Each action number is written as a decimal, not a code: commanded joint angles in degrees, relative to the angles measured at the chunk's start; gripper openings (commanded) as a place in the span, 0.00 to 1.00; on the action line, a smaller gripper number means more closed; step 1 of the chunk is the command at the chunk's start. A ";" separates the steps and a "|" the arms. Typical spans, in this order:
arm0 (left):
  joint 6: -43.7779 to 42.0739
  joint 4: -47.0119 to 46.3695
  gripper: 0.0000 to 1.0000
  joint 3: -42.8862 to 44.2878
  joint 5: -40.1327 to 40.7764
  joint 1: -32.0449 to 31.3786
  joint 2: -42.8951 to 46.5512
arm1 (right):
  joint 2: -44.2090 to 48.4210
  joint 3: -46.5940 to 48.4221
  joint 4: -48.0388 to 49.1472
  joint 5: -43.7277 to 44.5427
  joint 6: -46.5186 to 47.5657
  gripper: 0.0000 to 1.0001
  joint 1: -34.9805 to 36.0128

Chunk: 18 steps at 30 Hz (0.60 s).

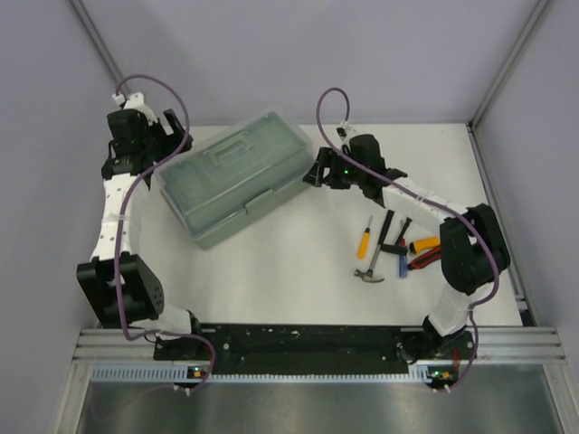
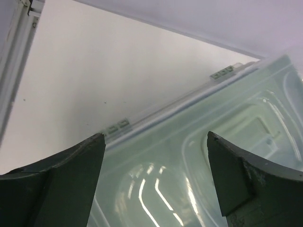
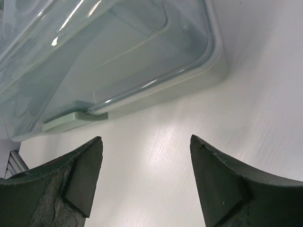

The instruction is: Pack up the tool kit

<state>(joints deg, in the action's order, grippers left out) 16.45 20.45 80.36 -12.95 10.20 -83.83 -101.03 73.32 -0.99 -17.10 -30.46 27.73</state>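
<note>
1. The toolbox (image 1: 237, 176) sits on the table (image 1: 289, 280) left of its middle, towards the far edge. Its long axis runs aslant from near-left to far-right.
2. The left gripper (image 1: 170, 140) is at the box's far long side near the left end. In its wrist view the left gripper (image 2: 156, 137) has its fingers spread wide over the lid, pinching nothing, with the hinges (image 2: 116, 127) just beyond.
3. The right gripper (image 1: 317, 172) is just beside the box's right end. In its wrist view the fingers are spread over bare table, holding nothing. The box corner and front latch (image 3: 75, 120) lie ahead, apart from the tips.
4. The box is pale green with a translucent lid, which is shut; I judge it must be opened first.
5. The hammer (image 1: 368, 274), yellow screwdriver (image 1: 364, 241), blue screwdriver (image 1: 403, 264) and knives (image 1: 422, 255) lie loose towards the right edge. The right arm is nearer them.
</note>
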 commanded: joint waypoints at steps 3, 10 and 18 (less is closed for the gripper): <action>-15.99 6.87 0.92 8.76 -11.70 0.53 -12.03 | 6.37 -4.23 3.02 -0.91 2.42 0.74 1.19; -18.04 5.40 0.87 6.49 -32.47 0.44 -13.99 | 9.71 -6.08 1.61 0.05 5.06 0.74 1.72; 1.80 -2.94 0.75 -5.10 -33.02 0.18 -11.53 | 6.65 -3.72 2.49 -2.05 3.21 0.75 1.89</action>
<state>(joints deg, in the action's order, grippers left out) 4.62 16.99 82.17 -40.29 11.79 -96.77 -93.91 67.16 -0.84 -17.47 -27.09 29.12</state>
